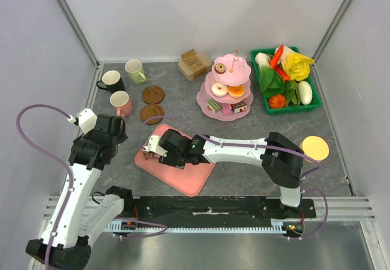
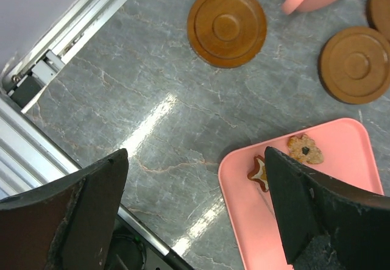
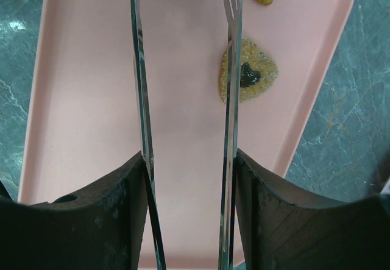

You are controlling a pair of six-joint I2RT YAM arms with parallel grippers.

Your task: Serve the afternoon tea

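Observation:
My right gripper (image 3: 190, 160) is shut on a pair of metal tongs (image 3: 231, 99), whose arms reach out over the pink tray (image 3: 79, 99). A heart-shaped cookie with a dark centre (image 3: 250, 75) lies under the right tong arm, and two more cookies show at the far edge. In the top view that gripper (image 1: 152, 148) hangs over the tray's left end. My left gripper (image 2: 195, 209) is open and empty above the table beside the tray corner (image 2: 244, 221), near a star cookie (image 2: 261, 172). Three mugs, black (image 1: 111, 80), pale green (image 1: 134, 71) and pink (image 1: 121, 103), stand at the back left by three coasters (image 1: 153, 93).
A pink three-tier stand (image 1: 226, 90) with pastries is at the back centre. Beside it sit a small cardboard box (image 1: 194, 64) and a green crate of toy vegetables (image 1: 286, 78). A yellow disc (image 1: 315, 147) lies at the right. Metal rails edge the table at left.

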